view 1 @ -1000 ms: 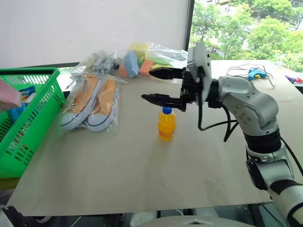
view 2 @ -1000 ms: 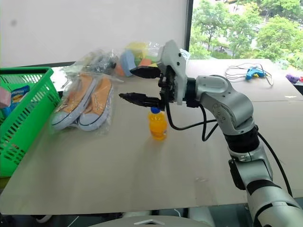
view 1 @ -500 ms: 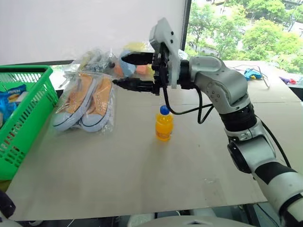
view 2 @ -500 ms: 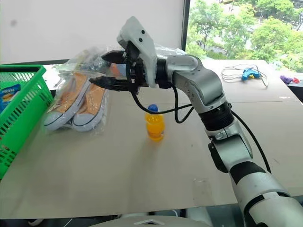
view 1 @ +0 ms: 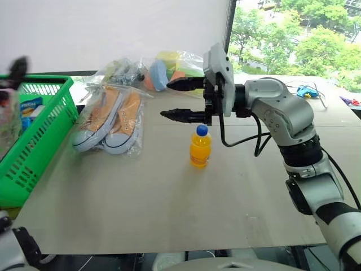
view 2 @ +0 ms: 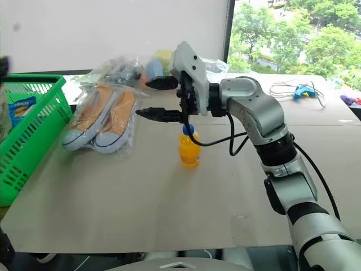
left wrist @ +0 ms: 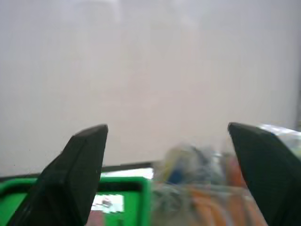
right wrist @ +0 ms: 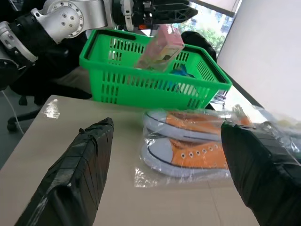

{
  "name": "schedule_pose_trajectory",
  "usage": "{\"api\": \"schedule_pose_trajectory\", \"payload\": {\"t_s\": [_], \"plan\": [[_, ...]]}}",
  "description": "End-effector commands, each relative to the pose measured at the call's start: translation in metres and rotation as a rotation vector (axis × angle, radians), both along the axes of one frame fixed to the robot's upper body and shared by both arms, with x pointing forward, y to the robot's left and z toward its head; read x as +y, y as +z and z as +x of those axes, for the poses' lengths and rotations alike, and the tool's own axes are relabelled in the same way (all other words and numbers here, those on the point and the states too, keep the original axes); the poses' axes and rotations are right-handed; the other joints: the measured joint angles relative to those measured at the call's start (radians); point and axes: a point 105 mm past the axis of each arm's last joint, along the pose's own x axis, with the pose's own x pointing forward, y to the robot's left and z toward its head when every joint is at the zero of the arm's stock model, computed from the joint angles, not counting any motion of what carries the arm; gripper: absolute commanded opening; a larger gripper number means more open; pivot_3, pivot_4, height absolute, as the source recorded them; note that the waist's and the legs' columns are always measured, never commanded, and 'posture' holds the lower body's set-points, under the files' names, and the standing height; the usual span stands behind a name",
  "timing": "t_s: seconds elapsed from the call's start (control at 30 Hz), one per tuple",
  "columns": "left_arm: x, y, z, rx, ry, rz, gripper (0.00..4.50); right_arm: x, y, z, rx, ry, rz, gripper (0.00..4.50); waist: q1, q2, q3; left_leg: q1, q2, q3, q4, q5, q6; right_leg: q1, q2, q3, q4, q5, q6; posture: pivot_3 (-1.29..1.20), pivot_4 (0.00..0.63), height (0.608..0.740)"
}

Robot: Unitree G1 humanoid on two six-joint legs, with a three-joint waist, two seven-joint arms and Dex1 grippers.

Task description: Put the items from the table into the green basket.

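Now | left gripper (right wrist: 155, 12) jaws just parted, pink-white packet (right wrist: 159, 48) dropping into green basket (right wrist: 141, 80) | your right gripper (view 1: 183, 100) gapes empty, centre frame, above orange bottle (view 1: 199, 147) | four items remain.

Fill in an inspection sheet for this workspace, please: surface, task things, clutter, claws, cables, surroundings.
Surface: beige table, flat.
Job's things: orange bottle upright; bagged sneakers, bag of foam blocks and bag of grey-dark things on the table; pink packet tilted above the green basket.
Clutter: blue tool on the far table.
Claws: left claw open, empty; right claw open, empty, near the bottle's cap, not touching.
Cables: black cable on the right arm; cord beside the tool.
Surroundings: white wall, window with trees.
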Motion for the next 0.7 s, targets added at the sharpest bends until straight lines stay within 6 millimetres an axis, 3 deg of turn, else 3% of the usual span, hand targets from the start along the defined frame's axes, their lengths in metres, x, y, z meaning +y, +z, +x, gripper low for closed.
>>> {"api": "schedule_pose_trajectory", "payload": {"t_s": [0.03,0.1,0.27,0.37,0.43,0.53,0.7], "plan": [[-0.099,-0.023,-0.031,0.103,-0.5,-0.127,4.47,-0.038,-0.002,-0.002,-0.056,-0.087,-0.042,3.88,-0.011,0.003,-0.002,0.0,0.0,0.0,0.0,0.0,0.0,0.0,0.0,0.0,0.0,0.0,0.0,0.1,0.0,0.74],[-0.126,-0.064,-0.044,0.248,-0.601,-0.094,4.47,-0.055,-0.01,-0.002,-0.033,-0.148,-0.07,3.88,-0.024,0.009,-0.003,0.001,0.0,0.002,0.0,-0.001,0.002,0.001,-0.001,0.0,0.0,0.0,0.0,0.06,0.0,0.74],[-0.159,-0.109,-0.057,0.385,-0.711,-0.056,4.47,-0.078,-0.017,-0.006,0.005,-0.245,-0.088,3.88,-0.057,0.019,0.001,0.006,0.005,0.007,-0.001,0.0,0.0,0.0,0.009,0.005,0.004,-0.002,-0.006,0.0,0.0,0.74],[-0.165,-0.135,-0.039,0.428,-0.662,0.029,4.47,-0.088,-0.023,-0.01,0.018,-0.301,-0.11,3.88,-0.065,0.025,0.004,0.018,0.005,0.011,0.0,0.001,0.0,0.012,0.022,0.005,0.004,-0.007,-0.006,-0.05,0.0,0.74],[-0.172,-0.145,-0.034,0.443,-0.682,0.072,4.47,-0.091,-0.025,-0.012,0.024,-0.32,-0.117,3.88,-0.075,0.025,0.005,0.032,0.007,0.011,0.0,0.001,0.0,0.025,0.025,0.004,0.003,-0.011,-0.009,-0.06,0.0,0.74],[-0.178,-0.158,-0.026,0.453,-0.689,0.13,4.47,-0.094,-0.025,-0.016,0.03,-0.339,-0.121,3.88,-0.096,0.026,0.005,0.038,0.007,0.014,0.0,0.001,0.0,0.029,0.027,0.006,0.005,-0.011,-0.009,-0.1,0.0,0.74],[-0.185,-0.173,-0.011,0.453,-0.678,0.182,4.47,-0.095,-0.028,-0.019,0.029,-0.359,-0.139,3.88,-0.137,0.026,0.005,0.038,0.007,0.02,0.0,0.001,0.0,0.029,0.026,0.012,0.004,-0.011,-0.008,-0.13,0.0,0.74]]}}
